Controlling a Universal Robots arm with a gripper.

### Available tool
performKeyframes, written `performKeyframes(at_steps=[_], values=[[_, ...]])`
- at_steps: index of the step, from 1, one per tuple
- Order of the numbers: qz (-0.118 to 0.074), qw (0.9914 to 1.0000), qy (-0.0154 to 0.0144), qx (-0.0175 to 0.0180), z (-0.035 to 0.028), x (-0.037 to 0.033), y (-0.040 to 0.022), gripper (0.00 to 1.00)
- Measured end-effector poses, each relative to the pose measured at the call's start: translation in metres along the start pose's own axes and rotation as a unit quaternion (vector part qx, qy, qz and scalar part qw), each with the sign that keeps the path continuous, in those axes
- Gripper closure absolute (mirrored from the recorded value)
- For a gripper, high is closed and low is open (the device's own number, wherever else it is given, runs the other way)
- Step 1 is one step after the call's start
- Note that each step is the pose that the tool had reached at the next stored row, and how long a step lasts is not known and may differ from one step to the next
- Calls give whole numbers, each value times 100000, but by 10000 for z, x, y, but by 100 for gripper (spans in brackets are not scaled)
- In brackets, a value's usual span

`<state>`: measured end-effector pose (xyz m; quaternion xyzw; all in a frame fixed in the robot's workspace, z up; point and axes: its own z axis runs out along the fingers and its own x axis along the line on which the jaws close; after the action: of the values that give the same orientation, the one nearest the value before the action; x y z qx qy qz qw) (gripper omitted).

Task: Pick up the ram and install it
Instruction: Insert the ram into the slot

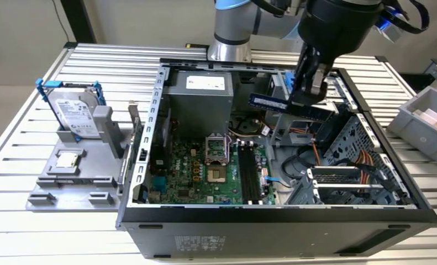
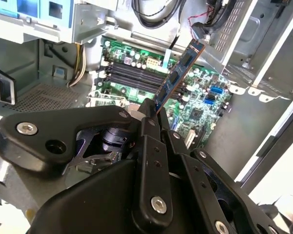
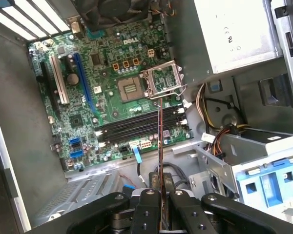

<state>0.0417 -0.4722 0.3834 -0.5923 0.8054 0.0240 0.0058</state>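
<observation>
The ram is a thin blue-green stick held level in the air over the open computer case. My gripper is shut on it near its middle, above the case's far right part in the exterior view. In the second wrist view the ram sticks out from my gripper over the green motherboard. In the first wrist view the ram shows edge-on from my gripper, crossing above the long black slots. The slots lie well below the stick.
A silver hard drive in a blue frame stands on a grey fixture at the exterior view's left. A grey bin sits at the right. Inside the case are the power supply, the open processor socket, cables and a drive cage.
</observation>
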Motion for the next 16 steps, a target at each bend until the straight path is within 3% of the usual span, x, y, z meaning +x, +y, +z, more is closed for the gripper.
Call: performKeyframes(at_steps=[16], values=[[4518,99898,-144,169,0,0,0,100]])
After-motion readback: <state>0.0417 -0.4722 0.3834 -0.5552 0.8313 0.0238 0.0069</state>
